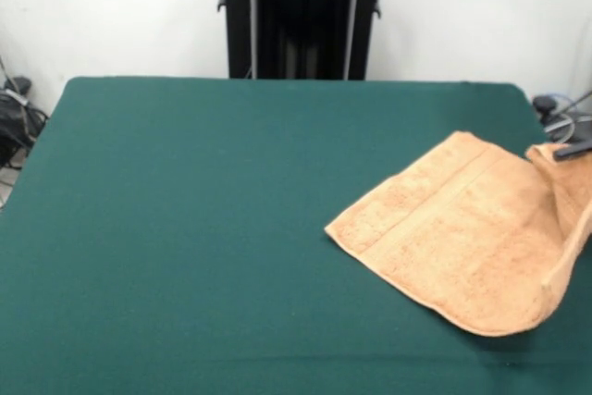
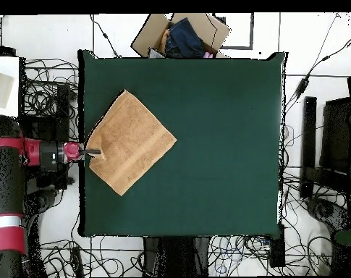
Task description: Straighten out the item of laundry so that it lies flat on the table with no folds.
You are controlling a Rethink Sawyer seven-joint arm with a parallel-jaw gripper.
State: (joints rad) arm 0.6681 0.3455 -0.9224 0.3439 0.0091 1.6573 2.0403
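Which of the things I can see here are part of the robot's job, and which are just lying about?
Part of the job:
- towel, one corner lifted off the cloth
- green table
- gripper, at that lifted corner by the table's edge

Just lying about:
- open cardboard box with dark cloth in it, beyond the table
- tangled cables on the floor
- black stand behind the table

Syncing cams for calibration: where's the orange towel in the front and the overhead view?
Front view: towel at the right side of the table, its right corner lifted at the picture's right edge.
Overhead view: towel at the table's left side, its left corner at the gripper by the table's left edge.
Shared landmark: the towel corner at the gripper, dark tip in the front view.
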